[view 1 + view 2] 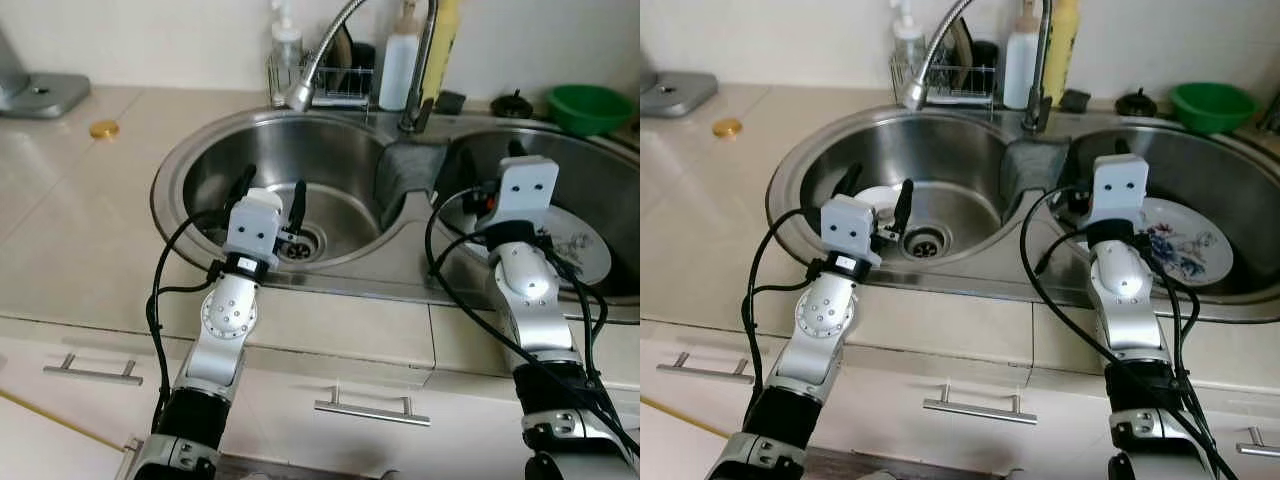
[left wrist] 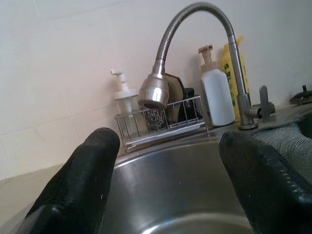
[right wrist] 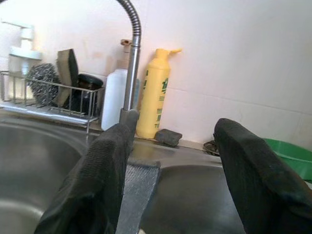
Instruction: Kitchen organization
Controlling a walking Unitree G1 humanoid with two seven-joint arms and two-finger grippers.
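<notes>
Both arms reach over the double sink point(image 1: 170, 190). The left gripper point(image 1: 270, 195) hovers above the left basin near the drain point(image 1: 925, 240), fingers point(image 2: 80, 183) spread wide and holding nothing. The right gripper point(image 3: 168, 180) hangs over the right basin, fingers apart and empty, high above a patterned plate point(image 1: 1185, 250) lying flat on the basin floor. The right eye view catches a white dish point(image 1: 875, 197) under the left gripper. The wrist views bring up the back ledge: wire rack point(image 2: 161, 119) with steel wool point(image 3: 41, 83), white bottle point(image 2: 218, 97), yellow bottle point(image 3: 155, 95), faucet point(image 2: 195, 53). A grey cloth point(image 1: 405, 170) drapes the divider. Green bowl point(image 1: 590, 107) at the far right, gold lid point(image 1: 104, 129) on the worktop point(image 1: 90, 230).
</notes>
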